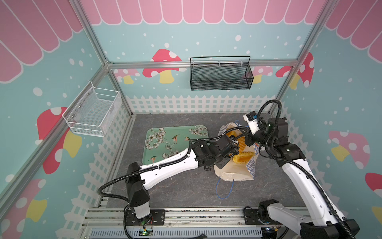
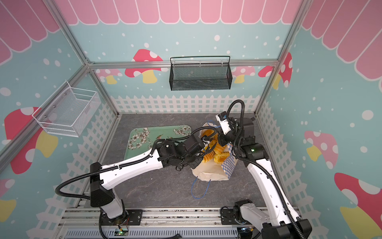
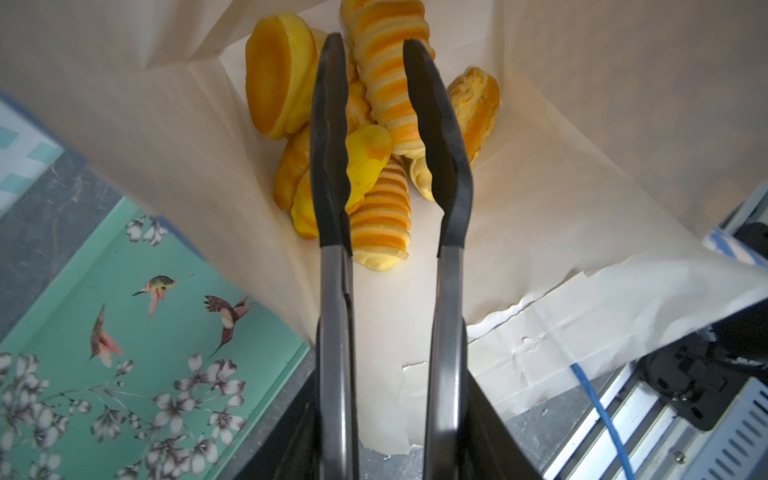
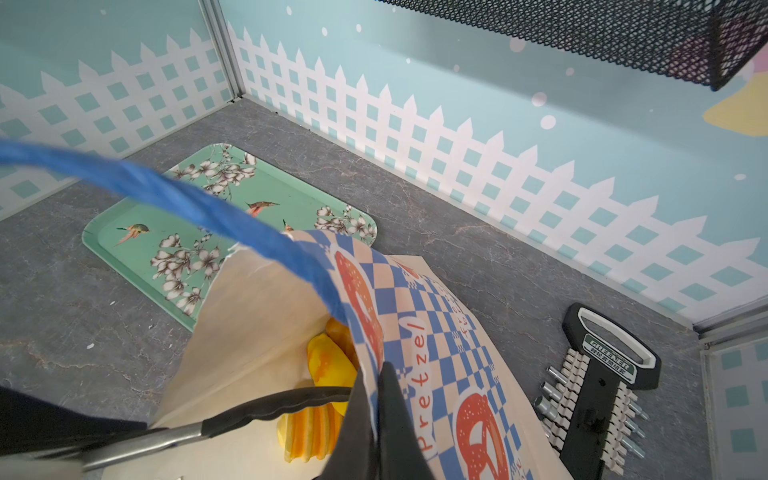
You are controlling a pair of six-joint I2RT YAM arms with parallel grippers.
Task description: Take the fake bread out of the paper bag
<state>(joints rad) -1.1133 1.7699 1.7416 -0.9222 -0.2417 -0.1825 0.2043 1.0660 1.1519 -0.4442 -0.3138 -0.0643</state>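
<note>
**Step in hand (judged):** reaching into the bag for a piece of bread. None is out yet.

1. Left wrist view, bottom of frame: the left gripper's own fingers are tong-like arms.
2. The fingers run up the centre of the frame into the mouth of the bag (image 3: pixel 561 216). Their black tips stand partly open with a clear gap between them, and they grip nothing.
3. Upper centre, beyond the tips: the bread (image 3: pixel 388 79) lies heaped inside the bag. It includes ridged rolls, a round bun and smooth yellow pieces. The tips appear to straddle a yellow piece and a ridged roll. Depth is hard to judge here, so contact cannot be confirmed.
4. Right wrist view, lower centre: the right gripper (image 4: pixel 376 399) is pinched shut on the bag's checkered rim and holds the mouth open.
5. The tray (image 1: pixel 165 136), left of the bag in both top views, shows no bread on its visible part.

**Next move (judged):** set the tips around one roll and close until it is gripped. Then withdraw along the bag's opening without snagging the paper.
</note>
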